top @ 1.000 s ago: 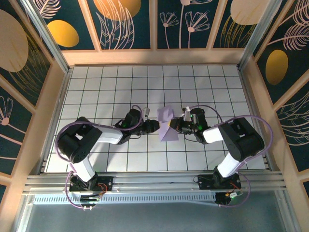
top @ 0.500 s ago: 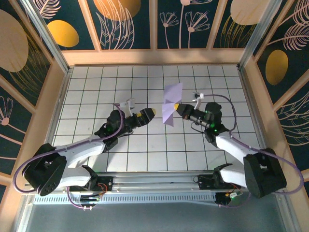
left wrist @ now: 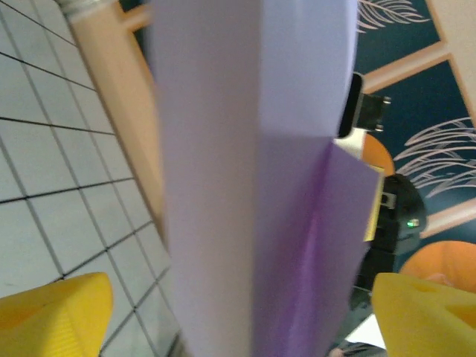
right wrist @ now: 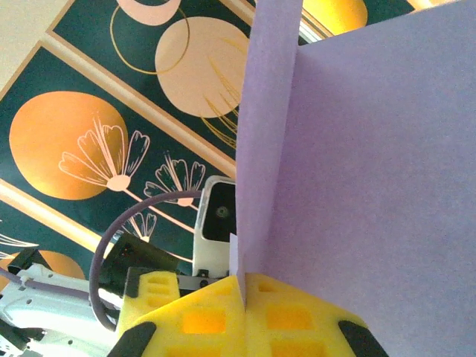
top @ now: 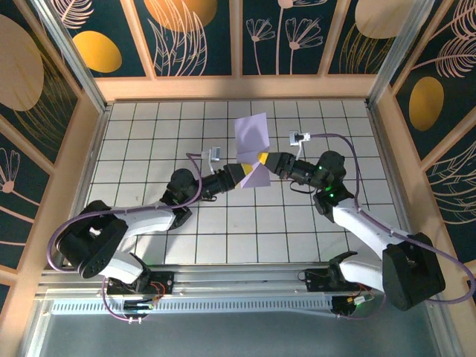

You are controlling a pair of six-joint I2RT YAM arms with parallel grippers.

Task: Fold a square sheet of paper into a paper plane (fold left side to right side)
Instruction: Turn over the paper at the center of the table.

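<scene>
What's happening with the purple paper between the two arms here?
Both arms are working a creased lavender paper held up above the tiled table. The right gripper is shut on the paper and carries it. The left gripper is open, with its yellow fingers on either side of the sheet and not pinching it. The paper shows folds and flaps, but it is not yet a finished plane.
</scene>
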